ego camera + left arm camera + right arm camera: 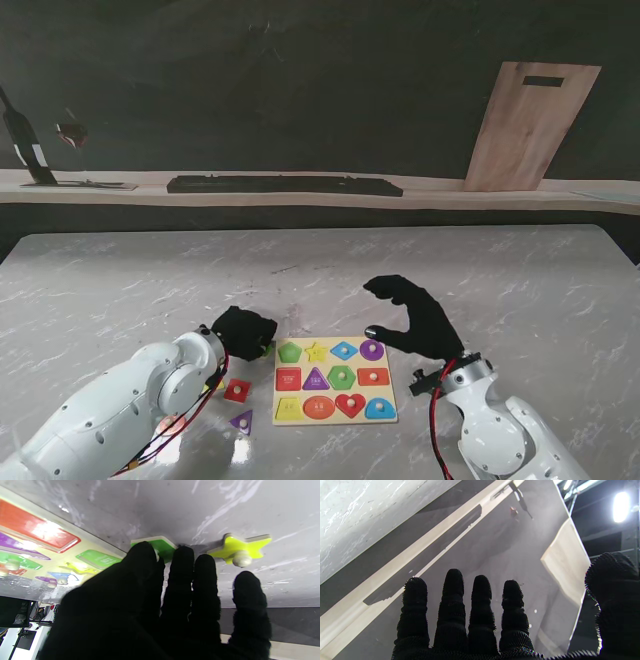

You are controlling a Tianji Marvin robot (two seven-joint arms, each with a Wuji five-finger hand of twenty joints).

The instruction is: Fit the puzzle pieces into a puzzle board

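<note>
The puzzle board [335, 381] lies flat on the marble table between my arms, with coloured shapes in rows. My left hand [243, 332] is down at the board's far left corner. In the left wrist view its thumb and forefinger [183, 557] are closed at the knob of a green piece [163, 545] that lies on the table beside the board [50, 552]. A yellow star piece [240, 548] lies just past the other fingers. My right hand [412, 316] hovers above the board's far right corner, fingers [480, 592] spread and holding nothing.
A red square piece [238, 390] and a purple triangle piece [241, 421] lie loose left of the board, near my left forearm. A wooden cutting board [527, 125] leans on the back wall, and a dark tray [285, 185] lies on the ledge.
</note>
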